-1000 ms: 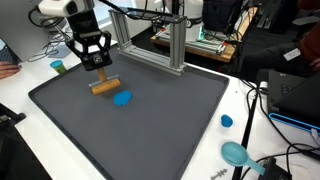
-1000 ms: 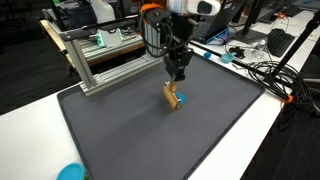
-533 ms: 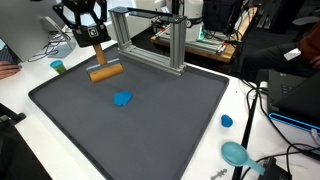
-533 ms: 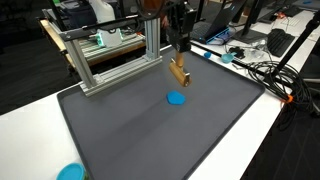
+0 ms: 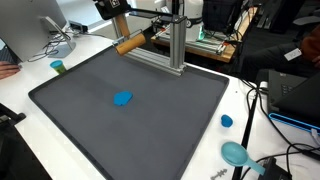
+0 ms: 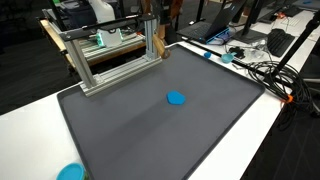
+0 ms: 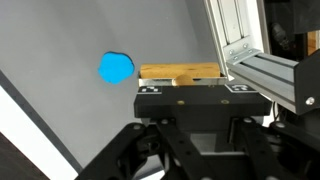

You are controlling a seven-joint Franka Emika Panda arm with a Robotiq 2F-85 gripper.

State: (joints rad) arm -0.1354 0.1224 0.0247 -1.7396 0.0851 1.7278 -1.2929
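Note:
My gripper [image 5: 110, 8] is raised high, mostly cut off by the top edge in an exterior view, and is shut on the handle of a wooden tool [image 5: 132, 42] that hangs tilted in the air beside the aluminium frame [image 5: 168, 40]. In the wrist view the wooden tool [image 7: 180, 72] lies across the jaws of the gripper [image 7: 182, 80], high above the mat. A small blue piece [image 5: 122, 98] lies alone on the dark grey mat [image 5: 160, 130]; it also shows in both other views [image 6: 176, 98] [image 7: 117, 68]. In the exterior view with the frame at left, gripper and tool show near the top edge.
The aluminium frame [image 6: 110, 55] stands at the mat's far edge and shows close in the wrist view [image 7: 250, 50]. A blue cap [image 5: 227, 121], a teal scoop [image 5: 236, 153] and a green cup [image 5: 58, 67] sit on the white table. Cables lie at the side [image 6: 265, 70].
The gripper has lifted the wooden tool from beside the blue piece, up and toward the aluminium frame. The blue piece has stayed on the mat.

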